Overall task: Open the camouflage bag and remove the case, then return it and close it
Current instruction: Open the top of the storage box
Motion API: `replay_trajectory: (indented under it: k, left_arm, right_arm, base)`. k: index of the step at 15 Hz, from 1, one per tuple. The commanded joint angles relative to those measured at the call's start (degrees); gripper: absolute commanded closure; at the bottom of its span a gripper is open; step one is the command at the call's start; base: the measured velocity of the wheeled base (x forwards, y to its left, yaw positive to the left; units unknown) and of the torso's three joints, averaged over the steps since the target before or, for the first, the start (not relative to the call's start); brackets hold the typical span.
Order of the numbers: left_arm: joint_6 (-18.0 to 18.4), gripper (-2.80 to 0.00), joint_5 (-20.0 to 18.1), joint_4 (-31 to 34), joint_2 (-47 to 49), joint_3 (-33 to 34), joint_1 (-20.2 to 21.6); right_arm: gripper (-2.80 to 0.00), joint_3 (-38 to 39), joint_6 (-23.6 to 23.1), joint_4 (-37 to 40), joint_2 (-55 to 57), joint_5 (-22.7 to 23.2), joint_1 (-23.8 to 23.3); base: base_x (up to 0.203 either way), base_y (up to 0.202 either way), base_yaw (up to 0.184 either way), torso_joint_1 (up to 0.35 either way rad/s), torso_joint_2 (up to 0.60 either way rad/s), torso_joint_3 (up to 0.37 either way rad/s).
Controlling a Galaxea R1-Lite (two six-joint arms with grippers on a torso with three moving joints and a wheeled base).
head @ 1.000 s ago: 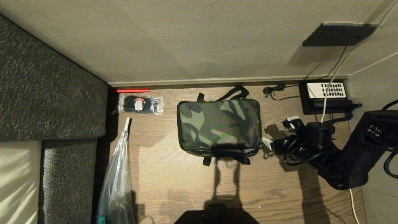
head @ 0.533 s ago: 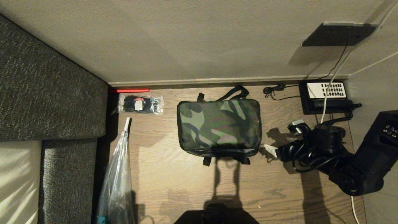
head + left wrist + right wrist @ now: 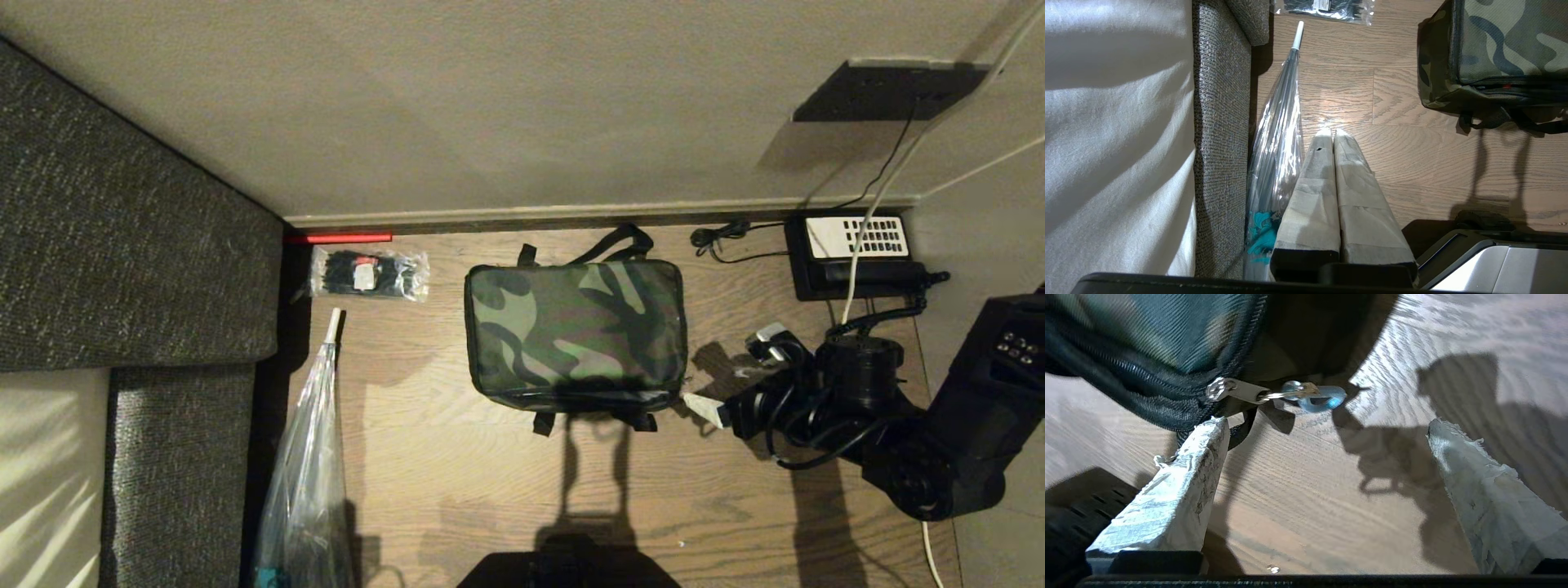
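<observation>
Your camouflage bag (image 3: 575, 335) sits zipped shut at the centre of the wooden floor (image 3: 457, 482), its black strap handles poking out at twelve and six o'clock. Your right gripper (image 3: 739, 371) hovers low at the bag's three o'clock corner, fingers spread wide and gripping nothing; from its wrist camera the zipper pull (image 3: 1241, 391) with a blue tag (image 3: 1321, 398) hangs just past the fingertips (image 3: 1202, 447). Your left gripper (image 3: 1331, 134) is parked at the bag's eight o'clock, fingers pressed together, beside the clear umbrella (image 3: 1280, 118). You can see the case
</observation>
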Motion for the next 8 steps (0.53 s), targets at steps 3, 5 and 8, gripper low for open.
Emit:
replay_trajectory:
  k: [3,5,8]
  left_arm:
    - [-0.03,0.00,0.02,0.00,-0.11,0.18,0.02]
    - [-0.03,0.00,0.02,0.00,-0.11,0.18,0.08]
    - [-0.03,0.00,0.02,0.00,-0.11,0.18,0.02]
  right_arm:
    - [-2.80,-0.63,-3.23,-5.34,3.61,0.35,0.23]
    - [-2.80,-1.35,-3.63,-5.47,4.09,0.36,0.16]
    - [-2.80,-2.16,-6.45,-5.65,6.01,0.32,0.17]
  base:
    - [0.000,0.000,0.000,0.000,0.00,0.000]
    - [0.000,0.000,0.000,0.000,0.00,0.000]
    - [0.000,0.000,0.000,0.000,0.00,0.000]
